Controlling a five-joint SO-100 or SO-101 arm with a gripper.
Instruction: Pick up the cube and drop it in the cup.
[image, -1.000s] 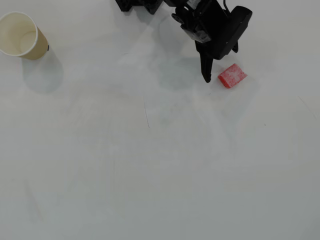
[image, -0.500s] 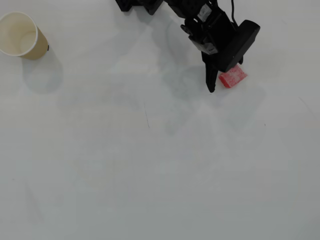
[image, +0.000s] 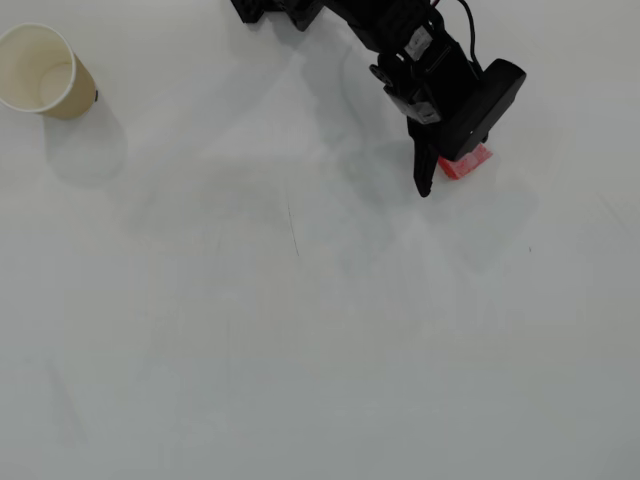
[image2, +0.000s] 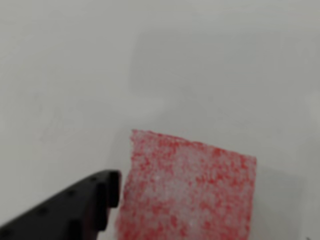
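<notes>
The gripper (image: 440, 180) is hovering over the cube (image2: 187, 187) — jaws apart, one finger (image2: 75, 210) just beside it.

white table (image: 300, 350), faint marks, perhaps scratches (image: 293, 228)

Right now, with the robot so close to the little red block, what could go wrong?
Only one of the fingers shows in the wrist view, right beside the cube. If it slides sideways, it might push the cube along the table instead of grabbing it. In the overhead view the arm hides part of the cube, so a crooked grab is possible. The cup stands far across the table, so a weak hold could drop the cube on the way.
</notes>
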